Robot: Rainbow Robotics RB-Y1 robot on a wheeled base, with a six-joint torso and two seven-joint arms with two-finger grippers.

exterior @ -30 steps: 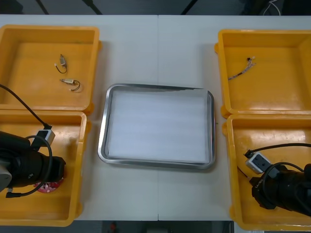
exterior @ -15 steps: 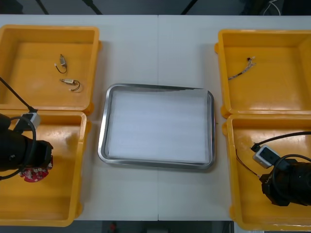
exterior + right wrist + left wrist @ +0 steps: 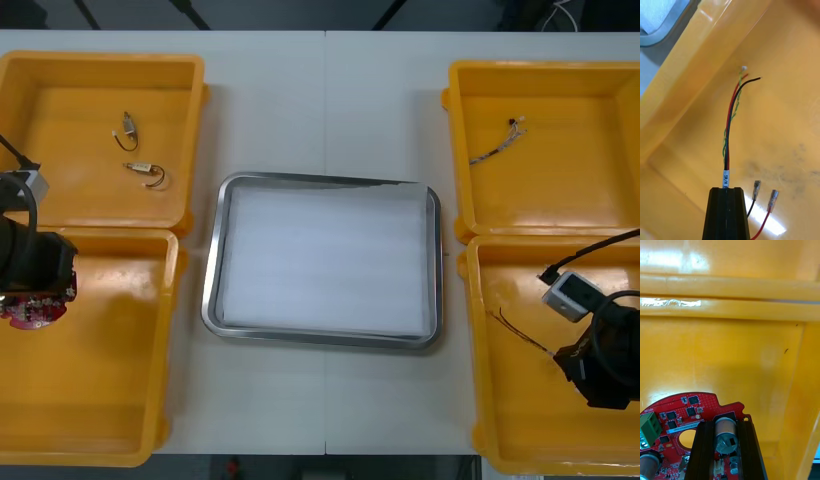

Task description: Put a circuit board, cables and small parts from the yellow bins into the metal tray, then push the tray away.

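Note:
A round red circuit board [image 3: 675,414] with a green connector sits between the fingers of my left gripper [image 3: 725,424], which is shut on it. In the front view the board [image 3: 28,310] hangs under the left arm at the left edge of the near left yellow bin [image 3: 110,400]. My right gripper [image 3: 726,192] is shut on a black and red cable [image 3: 733,108] over the floor of the near right bin [image 3: 500,400]. The cable [image 3: 520,330] trails from the right arm [image 3: 605,365]. Between the bins lies the metal tray [image 3: 212,270], white inside.
The far left bin [image 3: 60,90] holds two small metal parts [image 3: 128,130] [image 3: 148,172] with wire loops. The far right bin [image 3: 580,190] holds a thin cable [image 3: 497,143]. Bare table lies beyond and in front of the tray.
The left arm has moved left and toward the far side, carrying the circuit board. The right arm has moved up, drawing the cable along with it.

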